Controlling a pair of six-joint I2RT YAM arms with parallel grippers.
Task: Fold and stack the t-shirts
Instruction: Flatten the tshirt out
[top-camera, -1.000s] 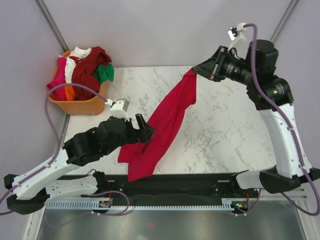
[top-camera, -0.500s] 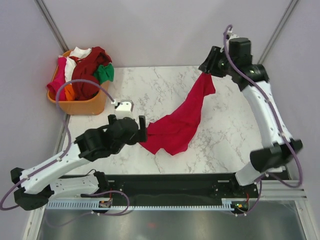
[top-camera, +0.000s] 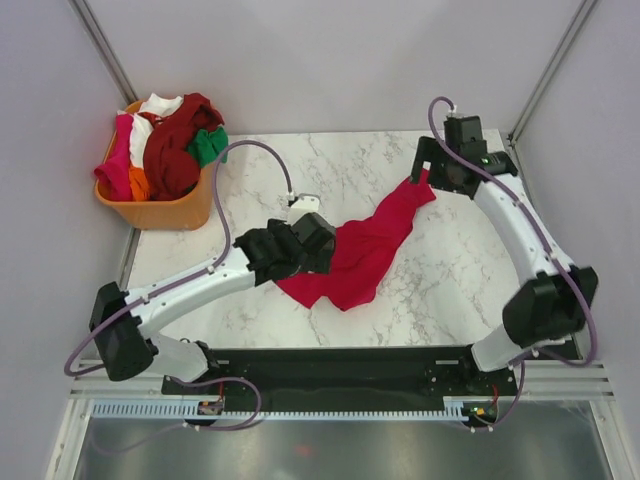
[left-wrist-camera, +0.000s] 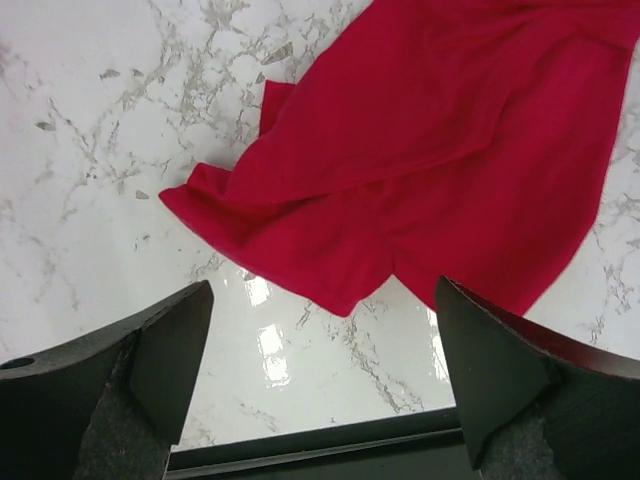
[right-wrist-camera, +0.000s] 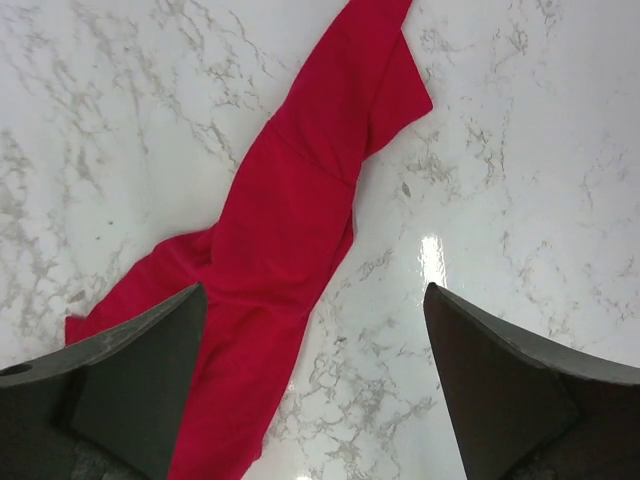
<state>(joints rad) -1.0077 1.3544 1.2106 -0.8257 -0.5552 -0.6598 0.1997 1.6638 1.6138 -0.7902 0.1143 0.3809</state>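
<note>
A crimson red t-shirt (top-camera: 365, 245) lies crumpled in a long diagonal strip across the marble table (top-camera: 455, 275). My left gripper (top-camera: 318, 240) hovers over the shirt's near-left end, open and holding nothing. In the left wrist view the t-shirt (left-wrist-camera: 430, 160) fills the upper right, beyond the left gripper (left-wrist-camera: 320, 370). My right gripper (top-camera: 428, 168) hangs open above the shirt's far right tip. In the right wrist view the t-shirt (right-wrist-camera: 290, 230) lies flat below the right gripper (right-wrist-camera: 315, 370), clear of both fingers. More t-shirts (top-camera: 175, 150) are heaped in the basket.
An orange plastic basket (top-camera: 165, 212) stands at the table's far left corner, piled with magenta, white, maroon, orange and green cloth. The black front rail (left-wrist-camera: 330, 450) runs along the table's near edge. Grey walls enclose the table.
The right gripper has opened and let go of the red t-shirt, which has dropped onto the table. The left arm has swung right and forward over the shirt's near end.
</note>
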